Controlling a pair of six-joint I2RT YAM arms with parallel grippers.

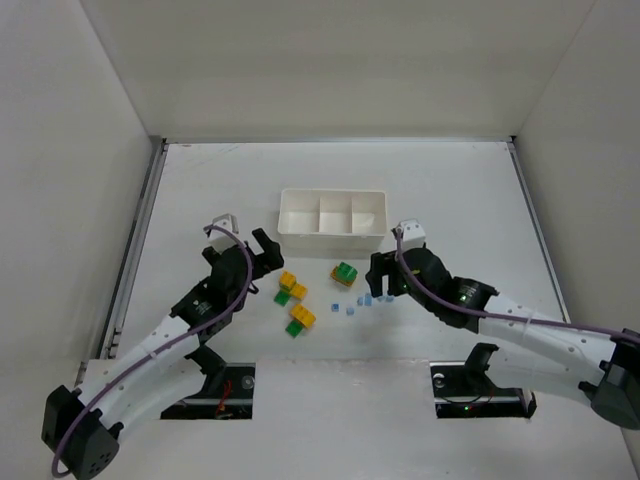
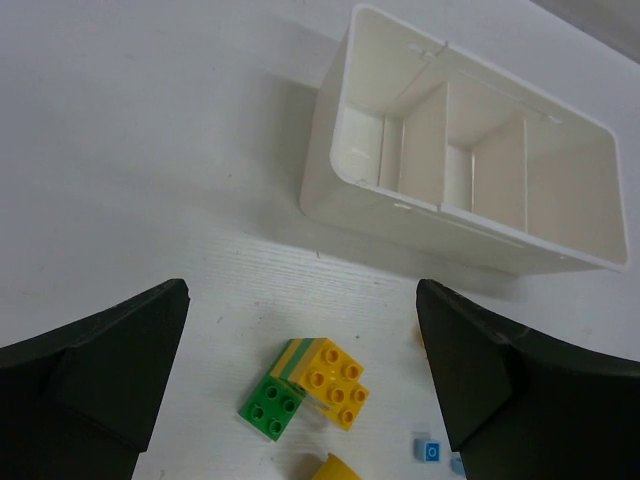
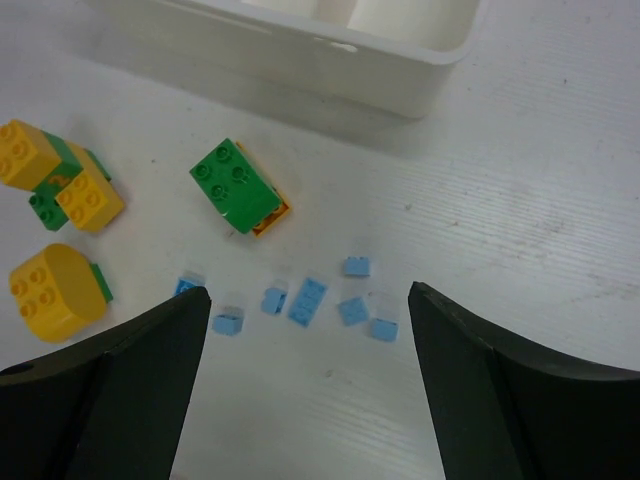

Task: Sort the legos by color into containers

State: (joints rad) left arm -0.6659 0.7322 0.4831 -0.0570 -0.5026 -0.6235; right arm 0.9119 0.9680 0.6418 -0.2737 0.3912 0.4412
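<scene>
I see L gripper (image 1: 262, 255) & R gripper (image 1: 380, 278) both w/ jaws spread wide, nothing pinched. Yellow-green legos (image 1: 291, 288) and tiny light blue pieces (image 1: 358, 302) lie loose on table (image 1: 450, 180) btwn the grippers, just on the near side of white tray (image 1: 330, 231).

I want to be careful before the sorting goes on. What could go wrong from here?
1. The green studded plastic brick sits on a yellow one, so one grasp may drop both colours into one compartment of the white plastic tray.
2. The tiny light blue plastic pieces lie crowded near the open right tool; closing may scatter them or slip.
</scene>
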